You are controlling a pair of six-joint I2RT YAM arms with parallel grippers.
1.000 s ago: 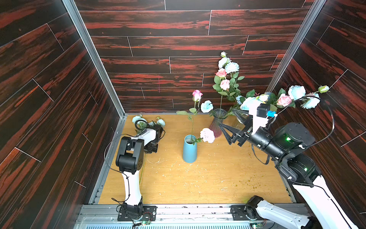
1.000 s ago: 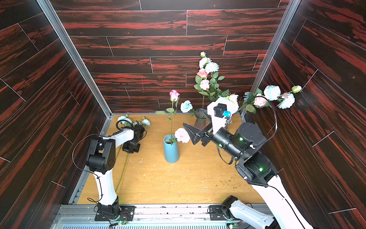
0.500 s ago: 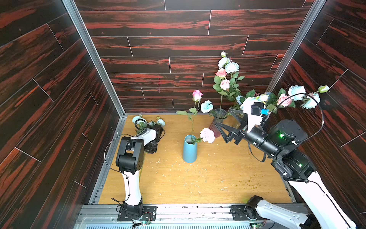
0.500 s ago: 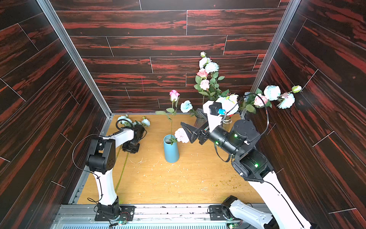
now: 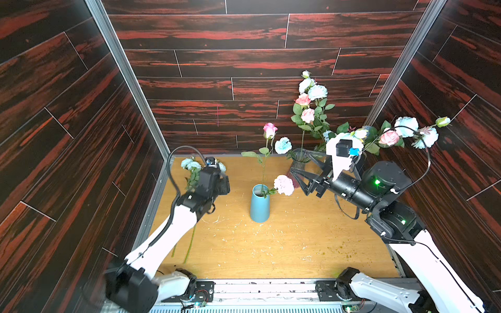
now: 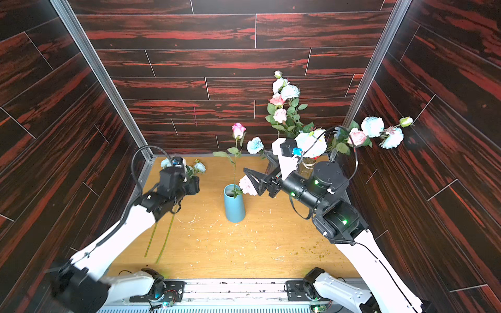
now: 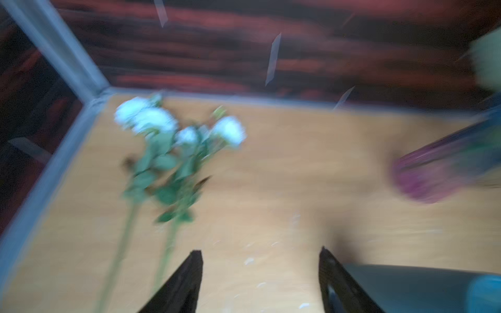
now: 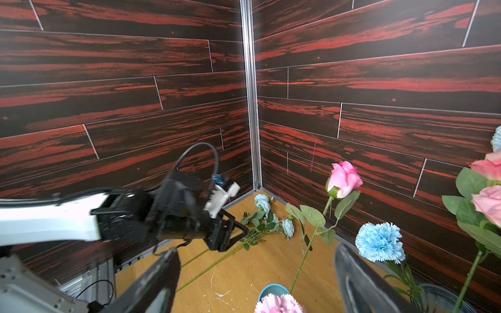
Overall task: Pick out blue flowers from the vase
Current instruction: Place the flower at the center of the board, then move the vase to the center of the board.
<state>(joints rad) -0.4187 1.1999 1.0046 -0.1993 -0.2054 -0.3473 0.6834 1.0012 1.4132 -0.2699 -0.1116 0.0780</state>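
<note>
Several ruffled blue flowers (thin stems), lying flat — wooden table

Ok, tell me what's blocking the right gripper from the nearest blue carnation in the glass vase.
Nothing visible does. The right gripper is open, and the blue carnation shows unobstructed just past one fingertip. The stem of the pink rose stands beside it, ahead of the open jaws, and may brush them.

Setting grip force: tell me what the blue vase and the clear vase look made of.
Blue vase: probably ceramic, possibly plastic; opaque, matte, even colour, no glare. Clear vase: probably glass, though clear plastic is possible; see-through wall, purplish toward the base.
</note>
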